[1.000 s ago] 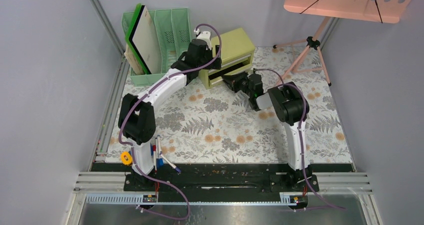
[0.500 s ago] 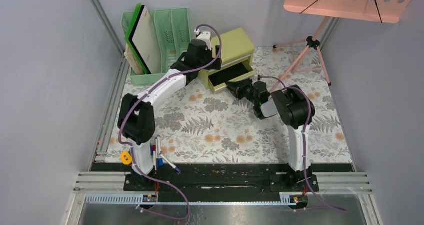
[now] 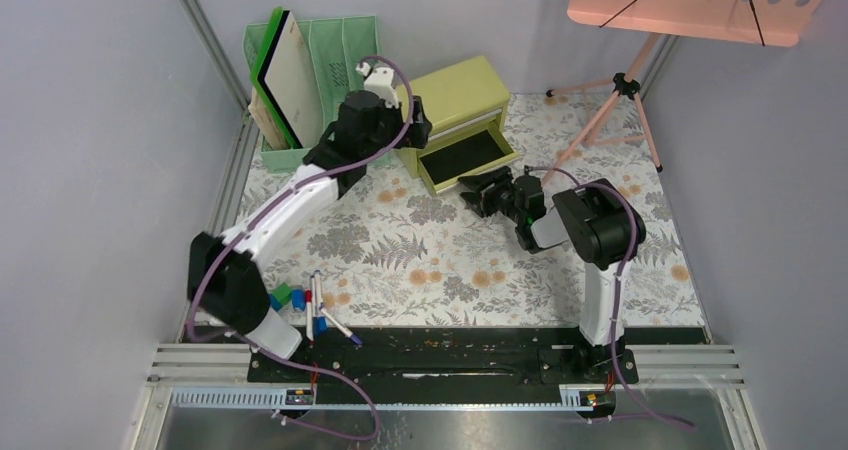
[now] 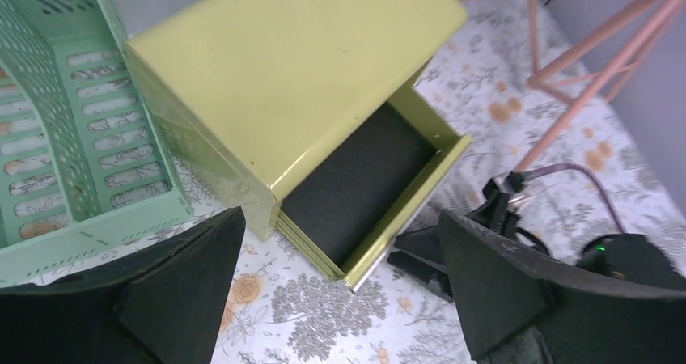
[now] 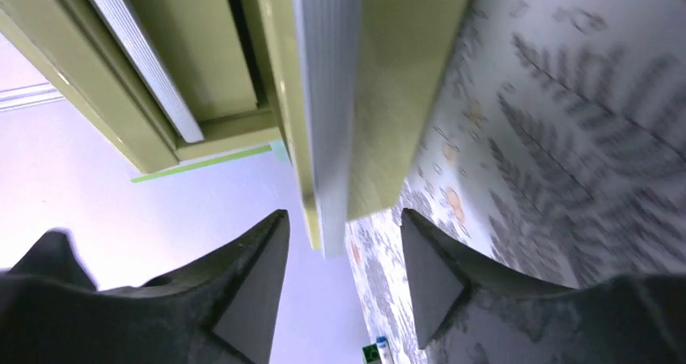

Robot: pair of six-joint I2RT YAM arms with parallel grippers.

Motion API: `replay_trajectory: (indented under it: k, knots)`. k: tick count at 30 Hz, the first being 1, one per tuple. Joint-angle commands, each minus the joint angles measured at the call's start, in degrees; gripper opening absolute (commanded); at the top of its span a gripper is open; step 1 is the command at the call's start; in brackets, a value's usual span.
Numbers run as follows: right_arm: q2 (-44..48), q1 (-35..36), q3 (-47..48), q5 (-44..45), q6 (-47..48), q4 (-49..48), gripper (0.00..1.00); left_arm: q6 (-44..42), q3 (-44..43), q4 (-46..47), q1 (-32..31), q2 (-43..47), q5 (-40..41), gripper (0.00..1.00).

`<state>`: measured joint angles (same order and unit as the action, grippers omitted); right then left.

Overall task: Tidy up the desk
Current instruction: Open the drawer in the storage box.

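Well, tabletop [image 3: 430, 260] lies under both arms: rigid, fixed, printed cover probably slick, nothing to grip. Yellow-green chest [image 3: 455, 90] far centre, likely light, may slide. Its drawer [image 3: 468, 157] stands open; my right hand [image 5: 344, 212] half-spread, straddling front lip, best hold. My left hand [image 4: 340, 213] wide, empty, above chest. Loose pens [image 3: 325, 315] near left.

Plain pale grey walls [image 3: 90, 150] close in the left, back and right sides. A pink perforated stand [image 3: 690, 0] on a thin tripod [image 3: 628, 88] rises at the right rear. Aluminium rails [image 3: 700, 362] line the near edge, with a dull metal sheet [image 3: 450, 425] below them. The light is even.
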<state>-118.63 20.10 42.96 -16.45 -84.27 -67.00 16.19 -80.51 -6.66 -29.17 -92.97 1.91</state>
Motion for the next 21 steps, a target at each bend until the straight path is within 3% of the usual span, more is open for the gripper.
replay_trajectory:
  k: [1, 9, 15, 21]
  knots:
    - [7.60, -0.06, -3.74, 1.32, 3.71, 5.29, 0.65, 2.83, 6.42, 6.18, 0.38, 12.73, -1.55, 0.93]
    - [18.46, -0.14, -11.44, -0.46, 7.70, 12.51, 0.74, 8.14, 23.33, 3.03, 0.44, 34.30, -1.65, 0.97]
    - [27.73, -0.14, -17.60, -2.98, 11.65, 18.53, 0.76, 11.16, 34.09, -8.36, 0.53, 47.26, 1.86, 0.98]
    - [35.81, -0.15, -26.95, -4.62, 15.49, 22.63, 0.78, 20.18, 44.33, -15.18, 0.54, 58.54, 5.85, 0.99]
